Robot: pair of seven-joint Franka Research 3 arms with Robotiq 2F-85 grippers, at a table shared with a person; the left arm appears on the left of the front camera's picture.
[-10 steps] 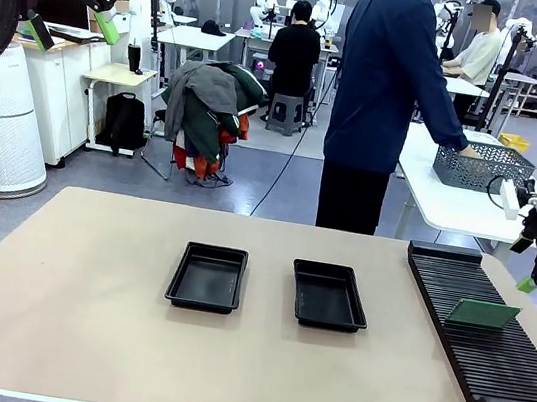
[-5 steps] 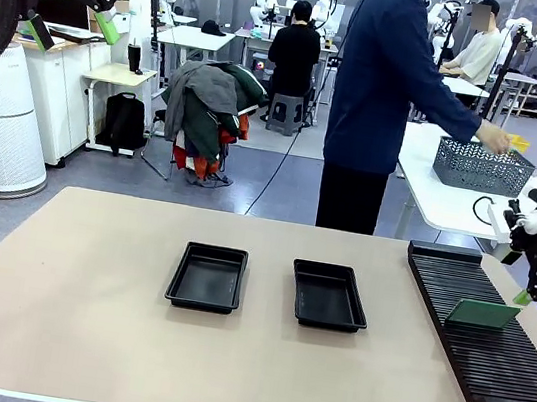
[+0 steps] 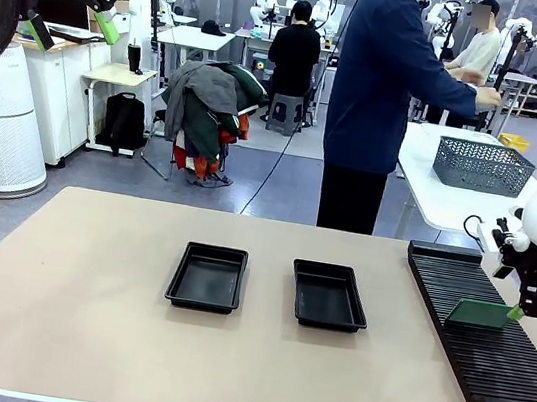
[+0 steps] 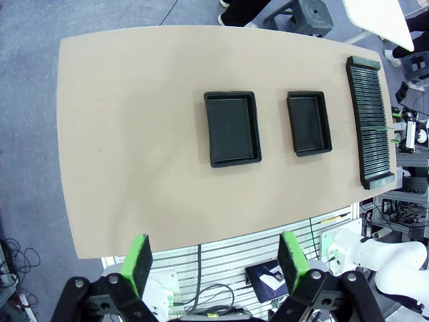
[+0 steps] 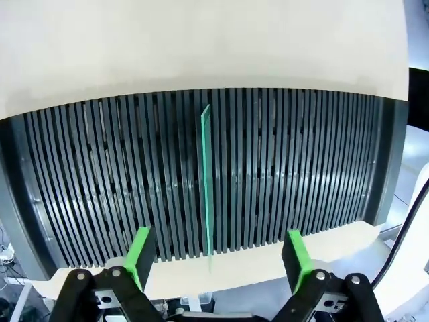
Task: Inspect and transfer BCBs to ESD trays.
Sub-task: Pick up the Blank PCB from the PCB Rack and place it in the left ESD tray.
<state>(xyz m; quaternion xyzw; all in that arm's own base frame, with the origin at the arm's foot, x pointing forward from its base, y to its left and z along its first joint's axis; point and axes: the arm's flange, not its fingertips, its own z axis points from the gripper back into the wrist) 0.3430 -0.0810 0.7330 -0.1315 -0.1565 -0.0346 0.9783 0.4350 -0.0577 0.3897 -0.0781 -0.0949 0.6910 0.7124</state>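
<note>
The one green BCB [image 3: 481, 314] stands on its long edge in a slot of the long black ribbed rack [image 3: 501, 372], which lies along the counter's [image 3: 80, 314] right edge. It sits about midway along the rack. The right pincer [image 3: 523, 309] is down at the board's right end with its jaws spread wide and nothing clamped. In the right wrist view the BCB [image 5: 206, 181] shows edge-on, in line with the gap between the two green pads [image 5: 141, 249] and just ahead of them, touching neither. The left ESD tray [image 3: 180, 274] and the right ESD tray [image 3: 333, 268] lie side by side near the counter's middle, apart from each other, both bare inside. The left pincer [image 3: 74, 28] hangs high above the counter's left edge, also spread open and carrying nothing.
</note>
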